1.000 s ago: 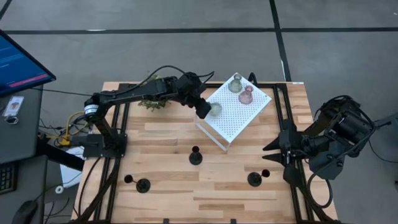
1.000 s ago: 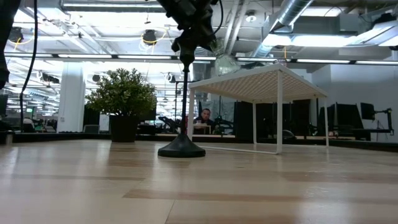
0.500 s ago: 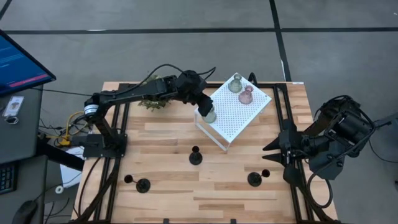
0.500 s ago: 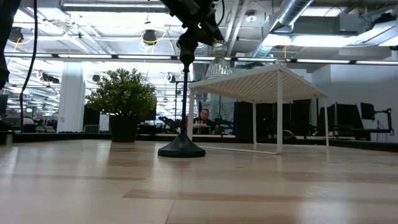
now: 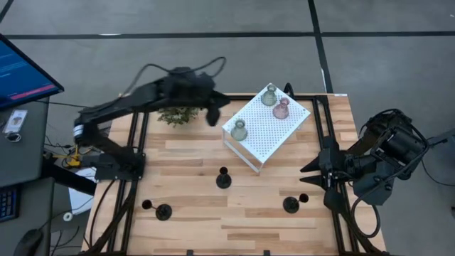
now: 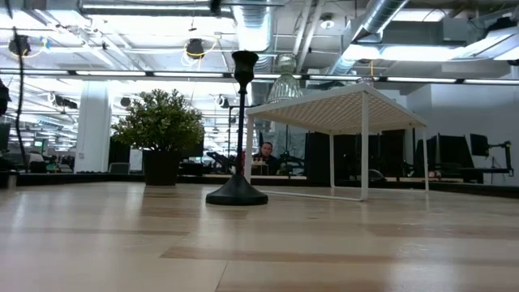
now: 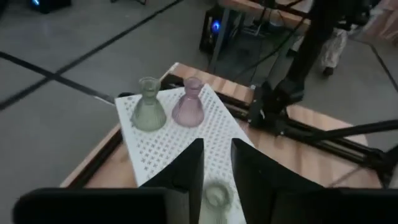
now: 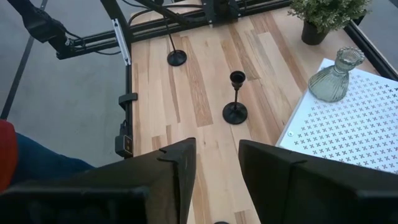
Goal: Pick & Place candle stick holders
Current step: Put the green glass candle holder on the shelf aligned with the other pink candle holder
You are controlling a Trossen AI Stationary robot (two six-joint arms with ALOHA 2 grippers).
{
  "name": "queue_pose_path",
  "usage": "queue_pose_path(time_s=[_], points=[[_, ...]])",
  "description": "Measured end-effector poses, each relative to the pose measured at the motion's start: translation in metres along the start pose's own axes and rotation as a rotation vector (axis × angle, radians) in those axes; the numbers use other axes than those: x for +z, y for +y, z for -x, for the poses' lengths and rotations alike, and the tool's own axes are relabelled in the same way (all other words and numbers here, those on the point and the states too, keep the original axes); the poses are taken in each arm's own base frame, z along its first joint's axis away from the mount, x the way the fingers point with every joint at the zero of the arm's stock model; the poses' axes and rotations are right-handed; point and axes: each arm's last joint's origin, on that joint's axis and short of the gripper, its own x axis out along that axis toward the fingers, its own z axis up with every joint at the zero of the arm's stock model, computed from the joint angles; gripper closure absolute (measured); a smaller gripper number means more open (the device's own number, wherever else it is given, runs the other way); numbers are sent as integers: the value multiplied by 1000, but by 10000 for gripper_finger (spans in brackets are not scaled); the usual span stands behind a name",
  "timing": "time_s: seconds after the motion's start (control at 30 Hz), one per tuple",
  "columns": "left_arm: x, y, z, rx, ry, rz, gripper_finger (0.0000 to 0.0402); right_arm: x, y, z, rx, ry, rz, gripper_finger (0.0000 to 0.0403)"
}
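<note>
Translucent greenish-grey glass is seen on the near corner of the white perforated box: one glass holder stands upright there, apart from the other greenish-grey holder and the pink holder, which are set close together at the far corner, seemingly so that the raised top serves as the collecting place. The three black holders are left on the wooden table below, well apart from one another, so that part of the task is judged undone. The left gripper is moving quickly up and away from the box, near the potted plant; nothing is gripped, and a narrow gap is kept between its fingers. The right gripper is parked at the table's right edge, its fingers parted and empty.
</note>
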Motion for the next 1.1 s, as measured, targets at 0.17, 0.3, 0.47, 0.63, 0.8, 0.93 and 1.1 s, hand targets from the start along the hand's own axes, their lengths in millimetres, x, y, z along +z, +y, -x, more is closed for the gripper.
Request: queue_pose_path(time_s=[0.17,0.3,0.47,0.63,0.8,0.93,1.1], points=[[-9,-5,54,64,83,-17,392,0,0,0,0,0,0,288],[-33,-8,71,99,192,22,398,0,0,0,-1,-1,0,288],[-65,-13,72,91,278,71,399,4,-4,-3,-55,-48,-21,288],[-77,-14,77,81,298,92,398,19,-20,-15,-170,-101,-94,288],[-72,-16,100,40,216,103,399,38,-46,-32,-262,-81,-147,288],[-69,-12,127,15,141,126,399,57,-63,-49,-285,-83,-166,288],[-66,-7,155,-11,47,156,397,75,-83,-64,-298,-89,-149,276]])
